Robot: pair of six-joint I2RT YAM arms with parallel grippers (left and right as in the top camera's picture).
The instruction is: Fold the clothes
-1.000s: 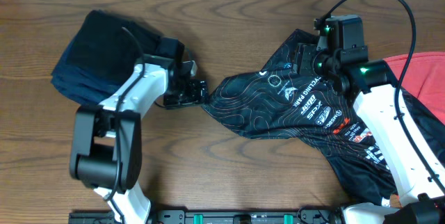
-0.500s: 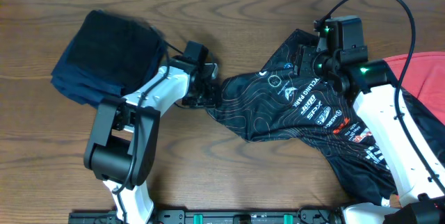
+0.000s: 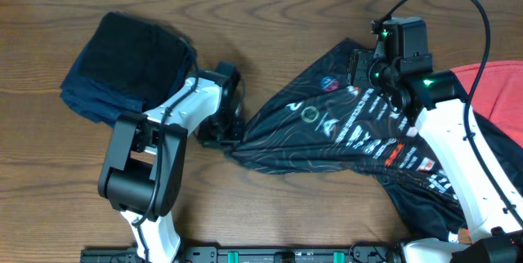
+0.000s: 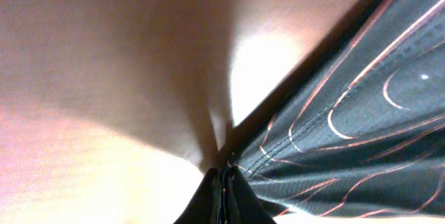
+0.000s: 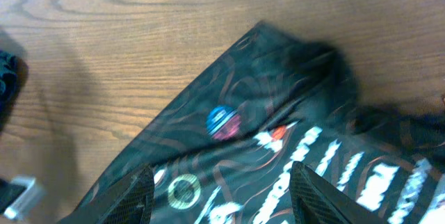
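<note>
The black jersey [image 3: 343,132] with thin orange lines and white logos lies stretched across the middle and right of the table. My left gripper [image 3: 227,136] is shut on the jersey's left tip, and the cloth runs taut from it. In the left wrist view the pinched fold [image 4: 226,182] sits between closed jaws, with the jersey [image 4: 361,113] fanning out to the right. My right gripper [image 3: 359,71] hovers open over the jersey's upper corner. Its two fingertips [image 5: 132,196] stand wide apart above the printed cloth [image 5: 278,133]. A coral-red T-shirt [image 3: 498,91] shows at the right edge, partly under the right arm.
A folded dark navy garment [image 3: 122,67] lies at the back left, just behind the left arm. Bare wooden table [image 3: 270,18] runs along the back and at the front centre. The right arm's white link [image 3: 458,165] crosses the jersey's right part.
My left gripper swung right to the jersey's left tip, closed on it and drew it forward and left. The jersey went from crumpled to taut. The right gripper has stayed put.
</note>
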